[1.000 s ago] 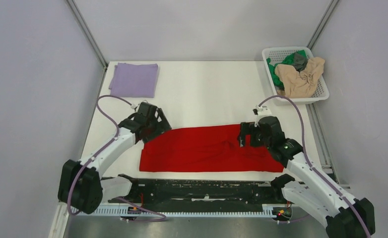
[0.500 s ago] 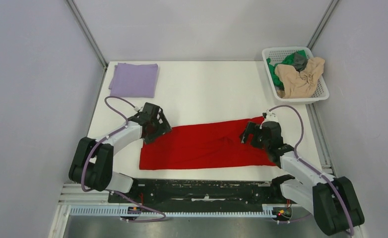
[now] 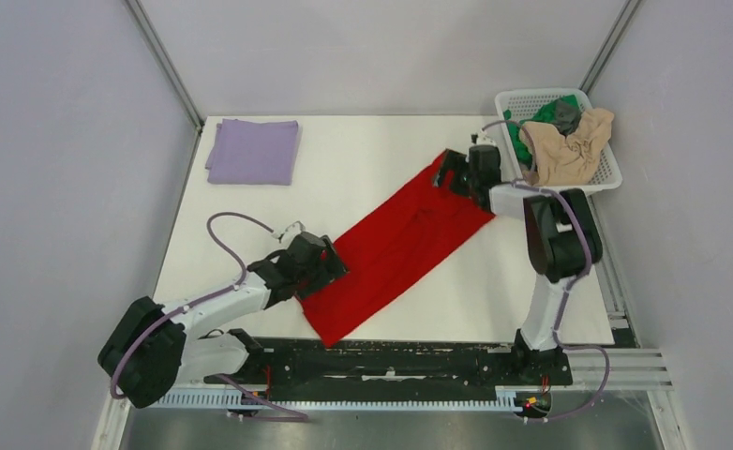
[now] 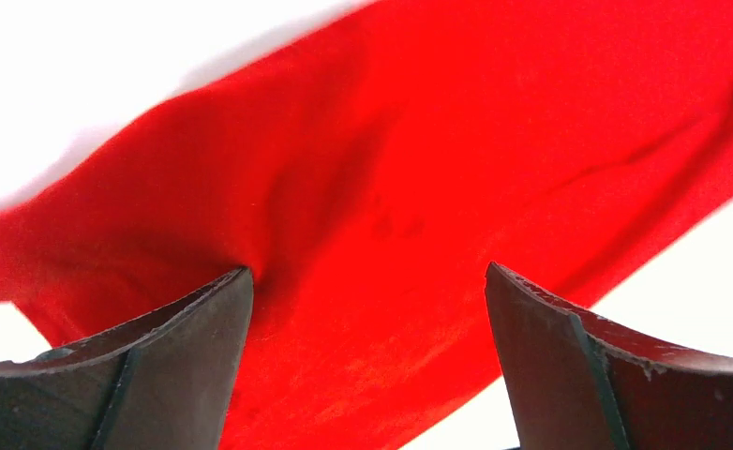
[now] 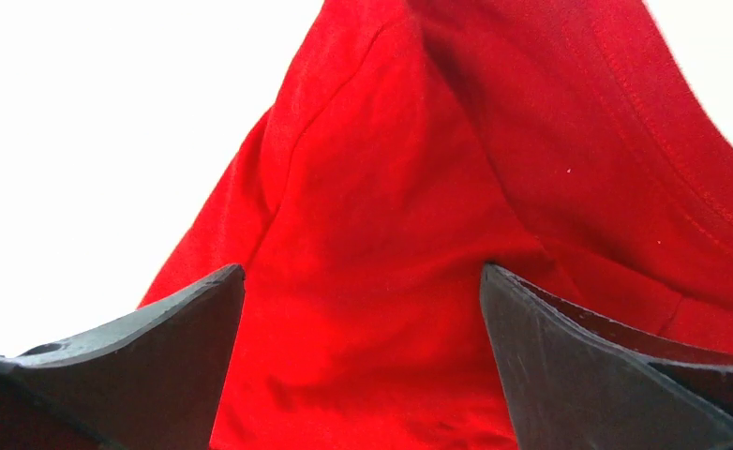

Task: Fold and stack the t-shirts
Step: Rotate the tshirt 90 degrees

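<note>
A: From above, how is the red t-shirt point(image 3: 396, 246) laid?
B: Diagonally, from the left gripper point(image 3: 323, 269) at its near end to the right gripper point(image 3: 458, 174) at its far end; a folded lavender t-shirt point(image 3: 253, 150) is seen far left
A: The mesh basket point(image 3: 607, 178)?
B: A beige shirt point(image 3: 569, 150), green shirt point(image 3: 520, 141) and dark grey shirt point(image 3: 563, 114) are heaped inside
A: The wrist views?
B: Both pairs of jaws are held wide over red cloth, nothing pinched

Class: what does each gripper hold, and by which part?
Nothing is gripped: the left gripper and right gripper stand open over opposite ends of the red t-shirt.
</note>
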